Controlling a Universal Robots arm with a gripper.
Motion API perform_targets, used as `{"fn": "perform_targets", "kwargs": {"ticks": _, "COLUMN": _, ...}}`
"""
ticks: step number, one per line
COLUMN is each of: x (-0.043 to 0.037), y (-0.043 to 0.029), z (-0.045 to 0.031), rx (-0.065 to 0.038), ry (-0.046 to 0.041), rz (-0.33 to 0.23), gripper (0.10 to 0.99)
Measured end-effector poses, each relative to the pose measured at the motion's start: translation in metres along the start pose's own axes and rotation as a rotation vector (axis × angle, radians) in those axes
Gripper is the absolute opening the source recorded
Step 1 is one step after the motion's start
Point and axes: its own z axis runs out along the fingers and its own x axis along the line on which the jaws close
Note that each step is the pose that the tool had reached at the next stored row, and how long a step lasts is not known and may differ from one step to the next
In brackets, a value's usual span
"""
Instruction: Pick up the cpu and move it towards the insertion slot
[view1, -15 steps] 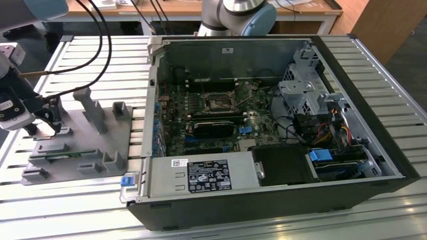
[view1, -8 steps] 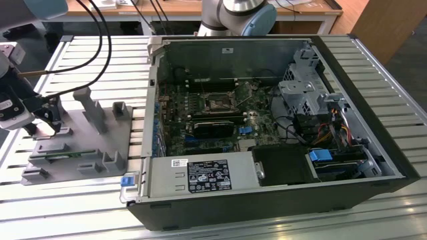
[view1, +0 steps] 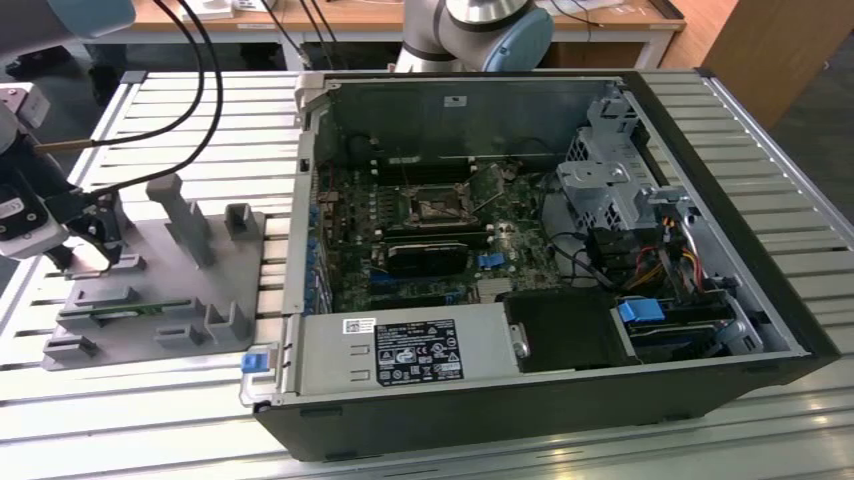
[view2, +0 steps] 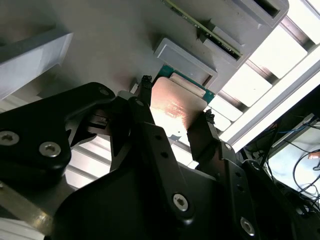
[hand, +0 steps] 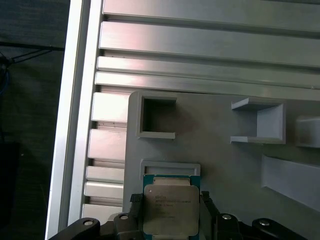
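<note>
The cpu (hand: 169, 210) is held clamped at two opposite edges by the gripper (view2: 177, 98), at the edge of the fixture (hand: 215, 170); the slot (view1: 434, 208) is recorded well apart from the fixture.

1 grey fixture (view1: 160, 285) on slatted table (view1: 254, 140), beside open computer case (view1: 534, 415).
</note>
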Motion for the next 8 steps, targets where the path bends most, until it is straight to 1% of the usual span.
{"fn": "perform_targets", "kwargs": {"ticks": 8, "x": 0.0000, "y": 0.0007, "z": -0.0014, "rx": 0.000, "ry": 0.0003, "rz": 0.000, "gripper": 0.537}}
